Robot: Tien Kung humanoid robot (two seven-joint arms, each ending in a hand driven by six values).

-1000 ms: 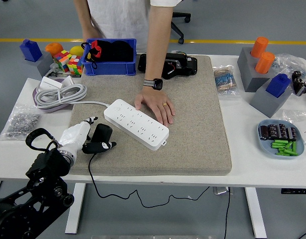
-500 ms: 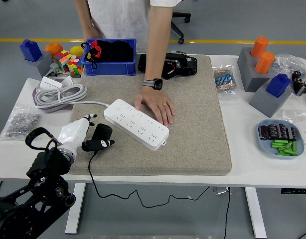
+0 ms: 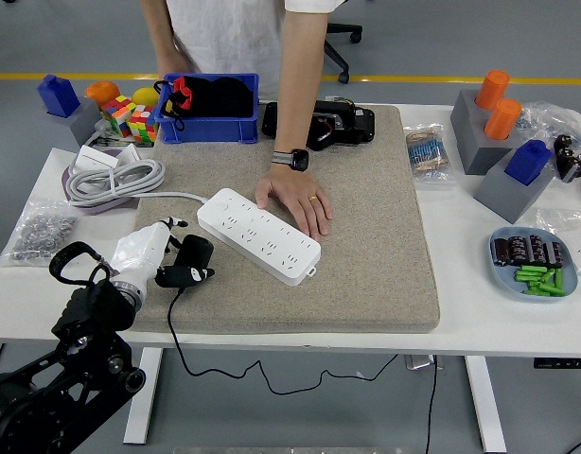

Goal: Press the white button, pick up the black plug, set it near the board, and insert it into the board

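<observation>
A white power strip [image 3: 258,234] lies diagonally on the grey felt mat [image 3: 366,246]. A person's hand [image 3: 296,200] rests flat on the mat beside the strip. My left hand [image 3: 163,255], white-fingered on a black arm, comes in from the lower left and is shut on the black plug [image 3: 189,261], holding it just left of the strip's near-left end. The plug's black cable [image 3: 177,345] hangs over the table's front edge. My right hand is out of view.
A blue bin [image 3: 210,109] and a black device [image 3: 333,125] stand at the back. A coiled white cable [image 3: 111,180] and a bag of screws [image 3: 40,234] lie at left. Grey blocks with orange and blue pieces [image 3: 503,132] and a blue dish [image 3: 535,262] sit at right.
My left hand has moved the black plug slightly toward the strip's left end. The person's hand has stayed on the mat beside the strip.
</observation>
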